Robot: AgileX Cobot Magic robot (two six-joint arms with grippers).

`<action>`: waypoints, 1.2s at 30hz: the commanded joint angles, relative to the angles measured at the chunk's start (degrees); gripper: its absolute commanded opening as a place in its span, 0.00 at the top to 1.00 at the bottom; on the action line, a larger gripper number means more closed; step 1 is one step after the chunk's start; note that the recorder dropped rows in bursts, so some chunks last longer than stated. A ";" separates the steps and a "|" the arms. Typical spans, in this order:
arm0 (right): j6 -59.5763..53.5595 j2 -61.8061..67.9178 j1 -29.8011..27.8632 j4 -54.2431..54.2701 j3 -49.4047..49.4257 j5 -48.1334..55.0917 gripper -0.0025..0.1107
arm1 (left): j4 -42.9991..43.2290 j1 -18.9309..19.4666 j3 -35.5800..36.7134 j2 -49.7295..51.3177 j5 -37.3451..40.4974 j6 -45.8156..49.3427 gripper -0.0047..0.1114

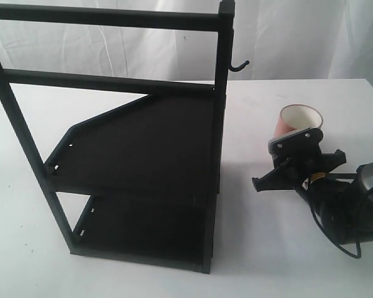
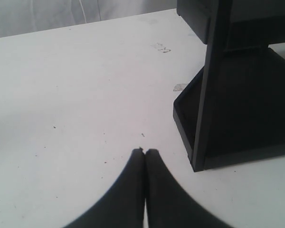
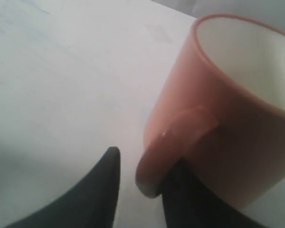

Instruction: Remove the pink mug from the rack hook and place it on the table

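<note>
The pink mug (image 1: 299, 119) stands mouth-up on the white table (image 1: 267, 248) to the right of the rack, leaning a little in the exterior view. My right gripper (image 1: 290, 141) is right against it. In the right wrist view the mug (image 3: 228, 109) fills the right part of the frame, and the right gripper (image 3: 142, 161) is open. The mug's handle (image 3: 175, 142) lies between the fingers, with a gap to one finger (image 3: 107, 185) while the other sits close under the loop. The rack hook (image 1: 239, 65) juts bare from the upright post. My left gripper (image 2: 145, 151) is shut and empty over the table (image 2: 61, 95).
The tall black two-shelf rack (image 1: 143, 167) takes up the left and middle of the exterior view. Its lower corner (image 2: 199, 142) is close beside the left gripper. A black cable (image 1: 351, 251) trails from the right arm onto the table.
</note>
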 commanded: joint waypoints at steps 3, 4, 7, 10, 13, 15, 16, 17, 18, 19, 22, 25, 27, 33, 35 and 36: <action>2.83 0.12 -0.01 1.16 0.66 3.39 0.70 | -0.09 0.18 0.28 -0.28 -0.08 -0.37 0.96; 2.80 0.12 -0.01 1.16 0.66 3.39 0.69 | -0.09 0.18 0.28 -0.28 -0.08 -0.37 0.96; 2.67 0.12 -0.01 1.26 0.66 2.90 0.64 | -0.09 0.18 0.28 -0.28 -0.08 -0.37 0.96; 2.67 -0.24 -0.01 1.26 0.66 2.15 0.58 | -0.09 0.18 0.28 -0.28 -0.08 -0.37 0.96; 2.67 -1.19 -0.01 1.67 0.66 2.15 0.57 | -0.09 0.18 0.28 -0.28 -0.08 -0.37 0.96; 2.67 -1.95 -0.01 2.53 0.79 2.15 0.57 | -0.09 0.18 0.28 -0.28 -0.08 -0.37 0.96; 2.67 -2.30 -0.01 2.66 1.33 1.77 0.57 | -0.09 0.18 0.28 -0.28 -0.08 -0.37 0.96; 2.67 -2.82 -0.01 2.66 1.95 1.23 0.57 | -0.09 0.18 0.28 -0.28 -0.08 -0.37 0.96; 2.67 -3.19 -0.01 2.66 2.38 0.73 0.57 | -0.09 0.18 0.28 -0.28 -0.08 -0.37 0.96; 2.67 -3.39 -0.01 2.66 3.01 0.27 0.57 | -0.09 0.18 0.28 -0.28 -0.08 -0.37 0.96; 3.02 -3.72 -0.01 2.79 4.53 -0.80 0.57 | -0.09 0.18 0.28 -0.28 -0.08 -0.37 0.96; 4.46 -3.94 -0.01 2.79 5.93 -1.27 0.57 | -0.09 0.18 0.28 -0.28 -0.08 -0.37 0.96; 5.94 -4.07 -0.01 2.79 7.20 -2.14 0.57 | -0.09 0.18 0.28 -0.28 -0.08 -0.37 0.96; 8.48 -6.02 -0.01 3.04 12.08 -7.67 0.57 | -0.09 0.18 0.28 -0.28 -0.08 -0.37 0.96; 11.05 -7.65 -0.01 3.04 13.64 -8.63 0.57 | -0.09 0.18 0.28 -0.28 -0.08 -0.37 0.96; 12.16 -8.43 -0.01 3.04 14.20 -8.63 0.57 | -0.09 0.18 0.28 -0.28 -0.08 -0.37 0.96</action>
